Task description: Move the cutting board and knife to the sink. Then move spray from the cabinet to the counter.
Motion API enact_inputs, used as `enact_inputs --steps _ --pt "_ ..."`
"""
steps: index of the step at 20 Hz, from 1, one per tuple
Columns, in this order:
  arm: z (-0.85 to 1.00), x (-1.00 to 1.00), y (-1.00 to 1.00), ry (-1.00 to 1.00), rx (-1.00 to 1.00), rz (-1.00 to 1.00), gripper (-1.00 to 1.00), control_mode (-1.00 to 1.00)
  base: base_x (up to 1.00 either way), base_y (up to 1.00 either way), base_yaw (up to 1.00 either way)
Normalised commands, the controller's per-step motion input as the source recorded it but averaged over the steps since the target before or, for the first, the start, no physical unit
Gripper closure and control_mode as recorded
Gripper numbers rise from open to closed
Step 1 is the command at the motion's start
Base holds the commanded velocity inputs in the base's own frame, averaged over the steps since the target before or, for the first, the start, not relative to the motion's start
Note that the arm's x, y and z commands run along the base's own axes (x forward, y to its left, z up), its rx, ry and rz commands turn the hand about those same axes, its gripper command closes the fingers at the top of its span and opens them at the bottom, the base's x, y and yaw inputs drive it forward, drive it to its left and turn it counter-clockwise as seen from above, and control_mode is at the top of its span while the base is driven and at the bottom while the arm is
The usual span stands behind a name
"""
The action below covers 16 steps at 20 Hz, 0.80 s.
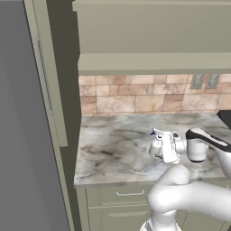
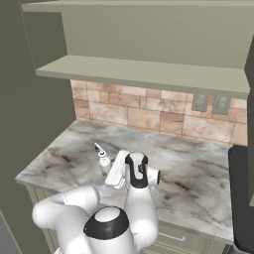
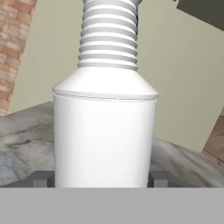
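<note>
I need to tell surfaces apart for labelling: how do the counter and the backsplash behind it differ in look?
The counter is flat pale grey marble with dark brown veins; the backsplash stands upright, in tan-pink stone tiles with visible joints. The spray bottle is held at the counter; the backsplash carries two grey outlets. Both look like stone.

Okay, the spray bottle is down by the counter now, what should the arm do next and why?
Probably set the bottle upright on the counter, then open the gripper. The spray bottle looks to be still held in the gripper, tilted a little, with both fingertips pressed against its sides, so the jaws seem still closed on it.
</note>
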Motion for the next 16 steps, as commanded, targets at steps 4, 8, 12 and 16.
enact_inputs --steps 4,8,12,16 --pt "-0.11 0.01 0.02 0.0 -0.06 0.0 1.0 -1.0 0.0 0.0 0.0" --pt "-0.13 0.05 0.0 0.0 -0.06 0.0 1.0 -1.0 0.0 0.0 0.0" --pt "-0.16 0.01 0.0 0.0 -0.02 0.0 1.0 -1.0 0.0 0.0 0.0" --pt "-0.16 0.01 0.0 0.0 0.0 0.0 1.0 -1.0 0.0 0.0 0.0"
